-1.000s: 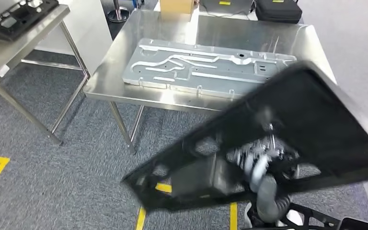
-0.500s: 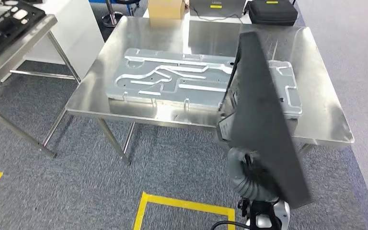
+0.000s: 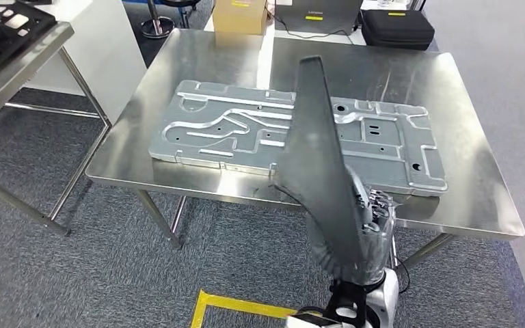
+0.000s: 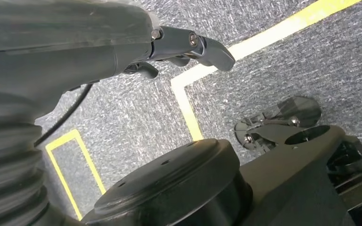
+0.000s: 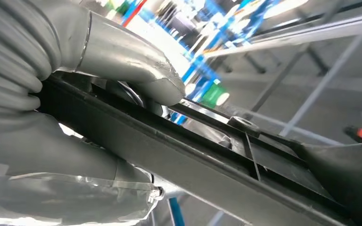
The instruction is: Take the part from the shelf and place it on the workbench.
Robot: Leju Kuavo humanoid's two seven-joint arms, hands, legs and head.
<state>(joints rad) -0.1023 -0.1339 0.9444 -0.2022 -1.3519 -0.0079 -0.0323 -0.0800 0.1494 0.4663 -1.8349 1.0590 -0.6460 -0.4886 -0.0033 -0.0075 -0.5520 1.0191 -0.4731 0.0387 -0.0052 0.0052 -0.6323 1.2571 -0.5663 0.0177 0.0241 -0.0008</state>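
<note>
Black and flat, the part (image 3: 321,181) stands on edge in the head view, gripped at its lower end by the right hand (image 3: 376,213), whose pale fingers wrap its near rim. It hangs in the air over the front edge of the steel counter (image 3: 475,178), not yet resting on it. Holding it edge-up probably keeps the broad panel from catching the counter's rim on the way in. A large grey metal plate (image 3: 383,140) already lies on the counter, directly beyond the part, so free room looks limited. The part hides some of the right hand and a strip of the plate. A second steel table (image 3: 14,65) at the left is cut off by the frame, as is the black tray (image 3: 3,34) on it.

From the left wrist, the left hand (image 4: 188,49) hangs over grey carpet (image 4: 136,127) with yellow floor tape (image 4: 188,108). Its fingers are loosely apart and hold nothing. Only part of it is clear.

From the right wrist, the thick grey thumb (image 5: 141,70) presses over the part's ribbed black edge, clamping it. The background is blurred, and where the fingers sit underneath cannot be made out.
</note>
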